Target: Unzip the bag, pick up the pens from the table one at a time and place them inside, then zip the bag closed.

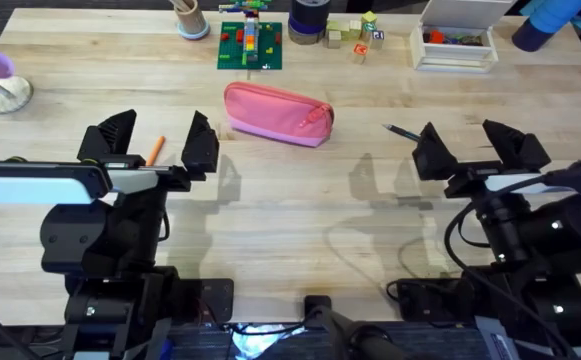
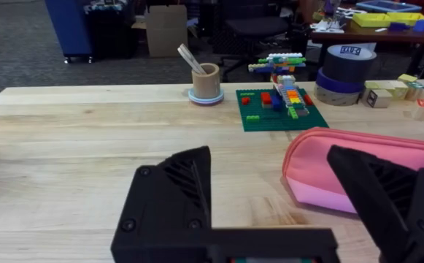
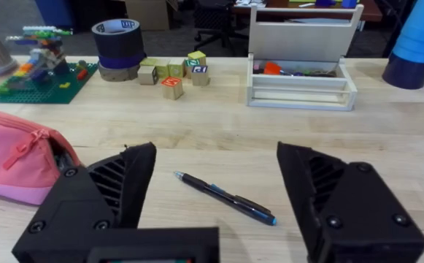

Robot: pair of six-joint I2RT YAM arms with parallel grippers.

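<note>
Your left gripper (image 1: 158, 142) is standing wide open and is holding nothing; the two black fingers (image 2: 174, 191) are spread apart above the table (image 1: 290, 215). Between them, in the overhead view, the orange pen (image 1: 156, 150) is lying on the wood, a little tilted, with a dark tip at its lower end. Just beside the inner finger of this gripper, toward the middle of the table, the pink bag (image 1: 277, 113) is lying flat on its side. In the left wrist view the bag (image 2: 357, 164) is partly hiding behind one finger.

Your right gripper (image 1: 480, 147) is also standing wide open and is gripping nothing. The black pen (image 1: 402, 131) is lying on the table just beside its inner finger, on the side of the bag. In the right wrist view this pen (image 3: 225, 197) is showing between the two fingers (image 3: 113, 186), lying diagonally, with a blue end. The bag (image 3: 18, 157) is showing there too, with its zipper pull hanging at the end near the gripper. You cannot tell from these views how far the zipper is closed.
</note>
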